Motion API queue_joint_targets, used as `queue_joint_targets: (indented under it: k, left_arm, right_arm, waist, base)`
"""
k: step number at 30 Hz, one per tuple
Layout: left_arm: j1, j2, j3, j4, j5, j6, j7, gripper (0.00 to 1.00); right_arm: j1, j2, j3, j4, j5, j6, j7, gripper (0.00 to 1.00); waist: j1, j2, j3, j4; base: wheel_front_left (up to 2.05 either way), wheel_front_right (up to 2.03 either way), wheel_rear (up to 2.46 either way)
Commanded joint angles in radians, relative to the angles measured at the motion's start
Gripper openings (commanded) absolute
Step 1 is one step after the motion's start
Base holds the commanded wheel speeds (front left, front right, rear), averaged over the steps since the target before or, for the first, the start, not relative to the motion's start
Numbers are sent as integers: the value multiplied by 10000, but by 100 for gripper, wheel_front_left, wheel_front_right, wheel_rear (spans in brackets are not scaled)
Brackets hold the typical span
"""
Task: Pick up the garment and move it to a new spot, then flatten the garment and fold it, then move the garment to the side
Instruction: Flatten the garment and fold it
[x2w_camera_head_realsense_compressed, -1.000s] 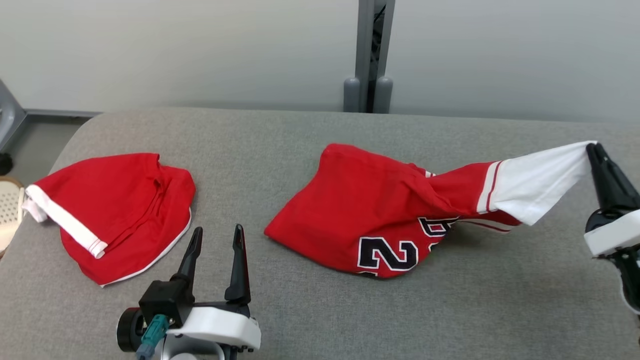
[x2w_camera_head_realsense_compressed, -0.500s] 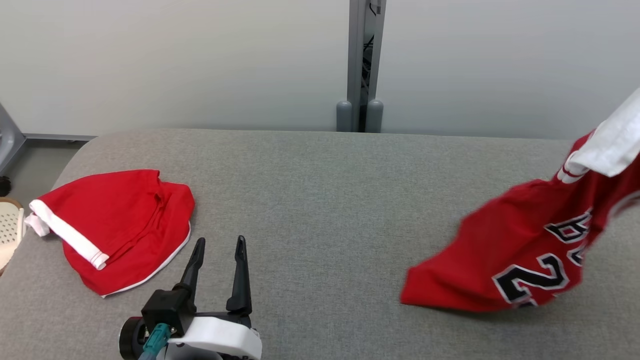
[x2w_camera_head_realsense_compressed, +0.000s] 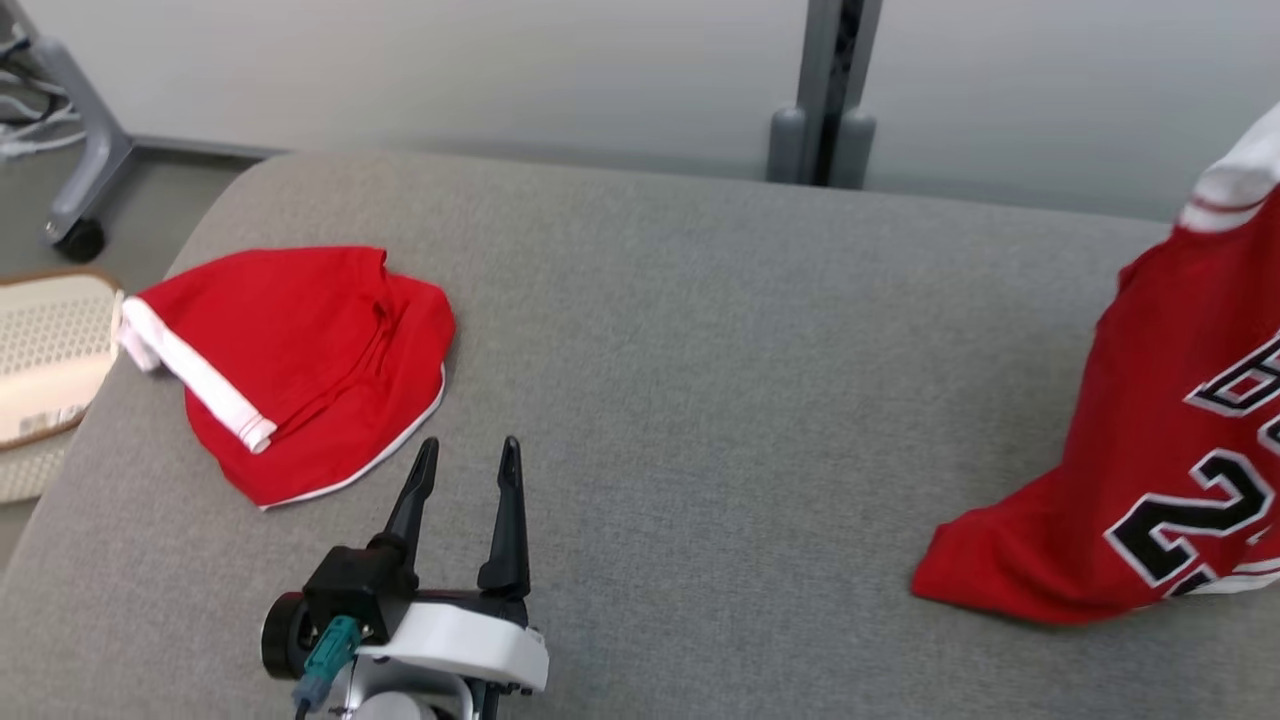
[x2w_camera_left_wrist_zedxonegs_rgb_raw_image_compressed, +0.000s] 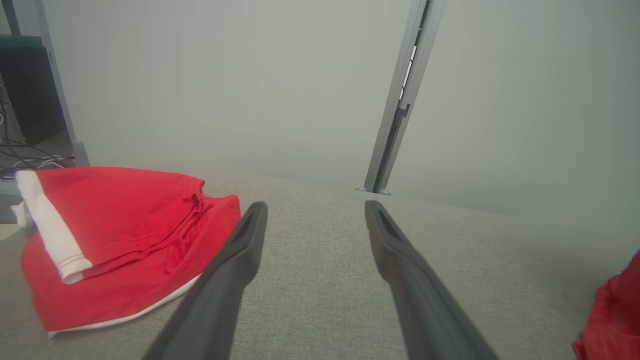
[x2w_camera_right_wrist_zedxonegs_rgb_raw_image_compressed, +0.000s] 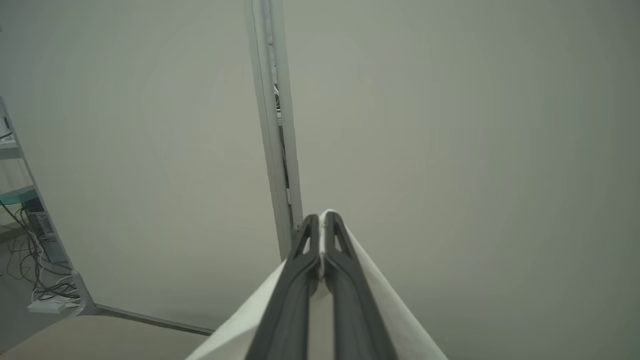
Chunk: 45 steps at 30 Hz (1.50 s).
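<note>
Now, the jersey (x2w_camera_head_realsense_compressed: 1180, 450): up at the robot's far right, hanging long from its white sleeve, number showing, and its bottom corner looks to be touching the grey pad (x2w_camera_head_realsense_compressed: 700, 380).
Right gripper (x2w_camera_right_wrist_zedxonegs_rgb_raw_image_compressed: 322, 216): fingers pressed together with the white sleeve cloth pinched between the tips. It's a high corner grip, so the cloth's own weight pulls the body straight rather than leaving it bunched.
Left gripper (x2w_camera_head_realsense_compressed: 468, 460): jaws apart, nothing in them, hovering well above the pad near its front edge with fingers pointing at the back wall. I'd say it's out of the way and ready to take a second corner.
Folded red garment (x2w_camera_head_realsense_compressed: 300, 370): lying at the left end of the pad, white band on top, well apart from the jersey with bare pad between the two. It looks like a finished piece set aside.
Step in hand: the carry to a new spot, by my reading; flattening and folding are not yet begun.
Next move calls for: laying the jersey down on the middle stretch, hem first, then a second grip to spread it.
Watch for: a one-sleeve hold, so the cloth may twist or land doubled on itself.
</note>
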Motion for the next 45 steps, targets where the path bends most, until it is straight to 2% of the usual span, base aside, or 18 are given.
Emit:
queue_joint_targets:
  k: [1, 7, 8, 9, 10, 16, 23, 34, 38, 45]
  left_arm:
    - [-243, 26, -26, -68, -50, 89, -13, 100]
    - [-662, 28, -304, -234, -272, 264, -12, 100]
    - [-730, 26, -342, -266, -291, 275, -12, 100]
    - [-786, 25, -365, -308, -317, 309, -13, 100]
    - [-834, 26, -387, -331, -341, 331, -13, 100]
    - [-1156, 28, -485, -364, -420, 444, -13, 100]
    - [-1332, 32, -488, -313, -290, 447, -13, 100]
    - [-1045, 31, -147, -195, -63, 307, -13, 100]
    - [-818, 31, 107, -105, 39, 240, -12, 100]
    - [-468, 31, 369, -5, 52, 140, -13, 100]
  right_arm:
    - [-330, -68, -44, 419, -104, 6, -154, 0]
    - [-2040, -331, 417, 2982, -863, 6, -643, 0]
    - [-2236, -374, 512, 3356, -954, 6, -732, 36]
    - [-2415, -395, 633, 3696, -1038, 6, -829, 90]
    - [-2567, -351, 697, 4089, -1055, 6, -847, 100]
    - [-2992, -208, 1688, 5558, -1169, 3, -1098, 100]
    - [-2892, -70, 2764, 5918, -655, 4, -1926, 100]
    - [-1711, -135, 3646, 4732, 627, 4, -3311, 100]
    - [-522, -102, 3742, 3847, 978, 4, -3835, 100]
    - [1966, 305, 3599, 2406, 1208, 4, -4105, 100]
  waist:
    - [0, 0, 659, 508]
    - [0, 0, 1595, 965]
    - [0, 0, 1716, 1001]
    - [0, 0, 1825, 1028]
    - [0, 0, 1926, 1042]
    - [0, 0, 2227, 939]
    - [0, 0, 2003, 475]
    - [0, 0, 1027, -668]
    - [0, 0, 562, -1214]
    - [0, 0, -6, -1543]
  base:
    - [0, 0, 0]
    - [0, 0, 0]
    - [0, 0, 0]
    - [0, 0, 0]
    - [0, 0, 0]
    - [0, 0, 0]
    - [0, 0, 0]
    - [0, 0, 0]
    - [0, 0, 0]
    - [0, 0, 0]
